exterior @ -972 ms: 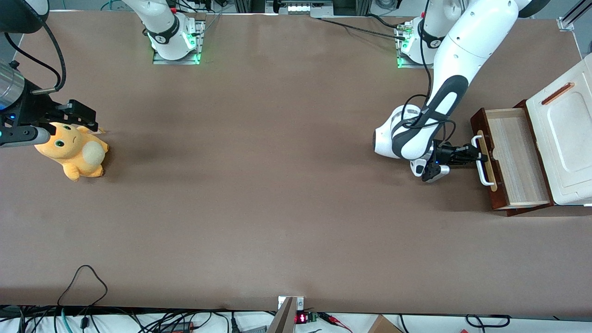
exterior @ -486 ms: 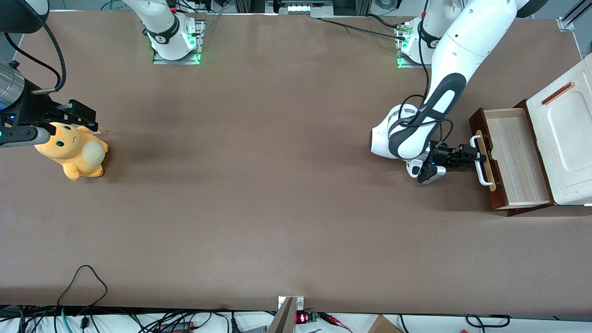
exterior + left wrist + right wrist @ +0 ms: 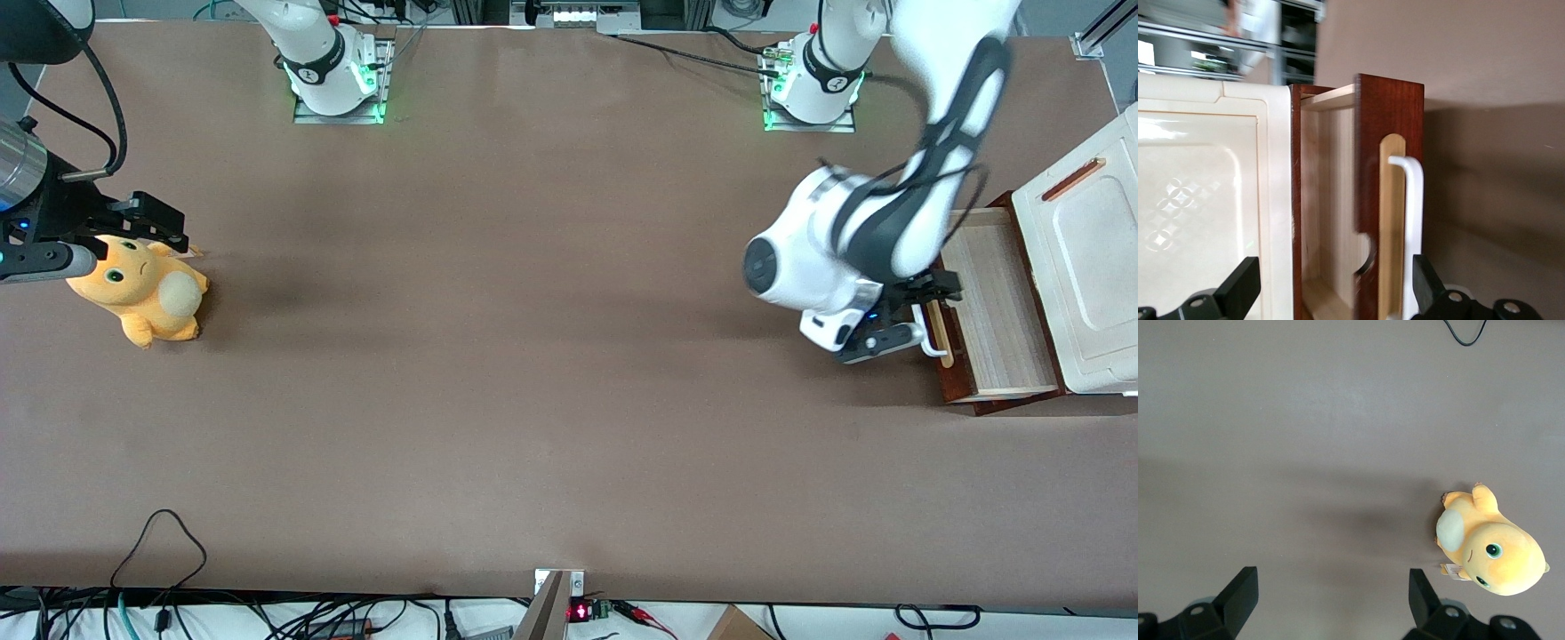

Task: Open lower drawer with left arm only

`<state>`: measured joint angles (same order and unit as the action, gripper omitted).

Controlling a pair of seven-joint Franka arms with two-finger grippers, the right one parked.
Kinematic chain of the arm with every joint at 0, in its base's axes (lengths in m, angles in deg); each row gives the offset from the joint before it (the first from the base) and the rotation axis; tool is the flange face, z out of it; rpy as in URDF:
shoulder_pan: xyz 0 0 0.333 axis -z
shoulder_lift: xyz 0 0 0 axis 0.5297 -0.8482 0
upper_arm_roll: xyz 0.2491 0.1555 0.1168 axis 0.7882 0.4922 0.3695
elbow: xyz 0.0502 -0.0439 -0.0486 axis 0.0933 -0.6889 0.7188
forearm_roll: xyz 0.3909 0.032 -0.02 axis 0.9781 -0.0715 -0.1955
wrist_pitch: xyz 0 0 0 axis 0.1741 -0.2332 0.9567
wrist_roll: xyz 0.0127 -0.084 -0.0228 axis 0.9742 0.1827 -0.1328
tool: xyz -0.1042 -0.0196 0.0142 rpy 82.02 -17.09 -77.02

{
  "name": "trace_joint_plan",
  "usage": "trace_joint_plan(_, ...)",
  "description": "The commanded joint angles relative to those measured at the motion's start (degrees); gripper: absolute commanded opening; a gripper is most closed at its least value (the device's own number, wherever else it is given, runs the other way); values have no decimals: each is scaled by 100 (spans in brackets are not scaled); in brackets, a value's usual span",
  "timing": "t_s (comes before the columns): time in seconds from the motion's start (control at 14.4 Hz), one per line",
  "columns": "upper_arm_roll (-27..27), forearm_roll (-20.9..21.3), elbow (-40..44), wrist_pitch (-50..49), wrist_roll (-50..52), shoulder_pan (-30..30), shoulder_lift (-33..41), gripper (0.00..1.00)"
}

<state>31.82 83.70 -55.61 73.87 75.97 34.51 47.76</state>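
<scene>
Reddish-brown lower drawer (image 3: 982, 307) sits at the right edge of the front frame, pulled well out from under the white cabinet top (image 3: 1080, 258). Pale wood interior shows; nothing visible inside.

White loop handle (image 3: 932, 345) on its pale strip faces frame centre; only its lower end is visible in the front view, the rest covered by the arm.

Left arm (image 3: 853, 240) hangs over the drawer front, right of centre. Its gripper (image 3: 916, 311) sits just above the handle. In the wrist view the gripper (image 3: 1331, 293) has its fingers (image 3: 1238, 290) spread wide, one over the cabinet top (image 3: 1205, 200), the other just outside the handle (image 3: 1408, 220). Nothing between them: the handle is released, and the drawer front (image 3: 1388, 120) lies untouched in the gap.

Task status, judged from the layout: the opening is essentially done, with the drawer extended most of its depth. What is left seems only to clear the arm away from the cabinet. Whether more travel remains in the drawer, cannot tell.

Elsewhere: orange plush toy (image 3: 142, 298) at far left of the front frame, well apart from the work.
</scene>
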Motion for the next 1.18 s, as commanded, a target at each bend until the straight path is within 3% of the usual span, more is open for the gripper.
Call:
trace_joint_plan(0.0,57,-1253,182,345,-874,-164,735,100)
trace_joint_plan(0.14,92,-2273,463,363,-1306,-331,1079,100)
trace_joint_plan(0.35,636,-3592,754,363,-2147,-358,1465,100)
trace_joint_plan(0.69,1576,-5219,807,565,-4132,-358,1897,100)
trace_joint_plan(0.76,1691,-5387,807,573,-4433,-366,1923,100)
trace_joint_plan(1.11,1719,-5354,816,521,-4559,-358,1994,100)
